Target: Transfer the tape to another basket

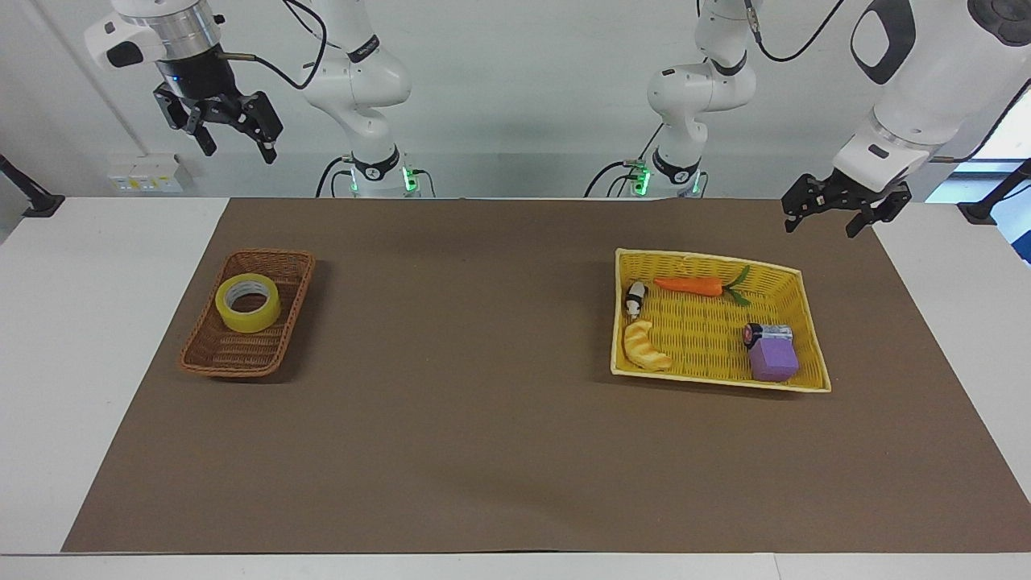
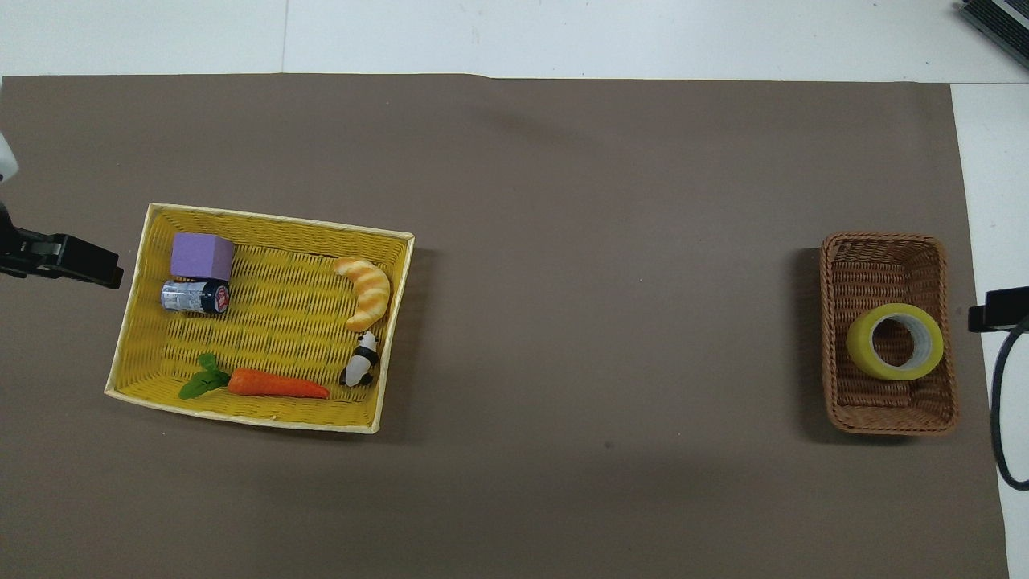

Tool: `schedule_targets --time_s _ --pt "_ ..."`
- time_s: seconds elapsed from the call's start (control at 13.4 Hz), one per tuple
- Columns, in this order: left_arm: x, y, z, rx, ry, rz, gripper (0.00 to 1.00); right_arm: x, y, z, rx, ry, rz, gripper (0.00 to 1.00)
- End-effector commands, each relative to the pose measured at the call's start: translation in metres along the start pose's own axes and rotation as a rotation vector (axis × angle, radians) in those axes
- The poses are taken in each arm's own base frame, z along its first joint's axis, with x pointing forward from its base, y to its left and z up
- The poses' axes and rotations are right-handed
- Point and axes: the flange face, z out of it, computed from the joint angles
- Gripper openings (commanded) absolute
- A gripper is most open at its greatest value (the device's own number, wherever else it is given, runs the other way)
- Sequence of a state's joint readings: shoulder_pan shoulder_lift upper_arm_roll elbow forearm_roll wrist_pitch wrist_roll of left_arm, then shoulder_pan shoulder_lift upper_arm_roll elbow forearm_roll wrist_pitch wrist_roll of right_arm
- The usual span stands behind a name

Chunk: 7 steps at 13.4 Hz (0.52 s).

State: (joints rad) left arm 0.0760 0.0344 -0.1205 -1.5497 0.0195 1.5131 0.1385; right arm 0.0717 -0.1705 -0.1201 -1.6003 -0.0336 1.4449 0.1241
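The yellow tape roll (image 1: 243, 321) lies flat in the small brown wicker basket (image 1: 235, 357) at the right arm's end of the mat; in the overhead view the tape (image 2: 858, 351) sits in the half of the basket (image 2: 883, 261) nearer the robots. My right gripper (image 1: 236, 151) is open and empty, high in the air over the white table beside this basket; only its edge (image 2: 997, 310) shows from overhead. My left gripper (image 1: 821, 228) is open and empty, raised over the mat beside the yellow basket (image 1: 709, 326).
The large yellow basket (image 2: 281, 322) at the left arm's end holds a carrot (image 2: 277, 386), a croissant toy (image 2: 368, 289), a panda figure (image 2: 360, 362), a purple block (image 2: 201, 256) and a small can (image 2: 193, 296). Brown mat covers the table between the baskets.
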Motion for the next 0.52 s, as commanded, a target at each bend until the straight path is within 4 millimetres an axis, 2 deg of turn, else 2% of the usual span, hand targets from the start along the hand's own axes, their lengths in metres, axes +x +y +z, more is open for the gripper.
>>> schedule_targets --time_s 0.0,0.45 --pt "-0.0075 -0.0013 -0.0007 0.012 -0.012 0.000 1.00 -0.0045 0.0061 0.0020 -0.007 0.004 -0.012 1.00" --pt "-0.0075 -0.0013 -0.0007 0.012 -0.012 0.000 1.00 -0.0053 0.0028 0.0019 -0.010 0.005 -0.020 1.00"
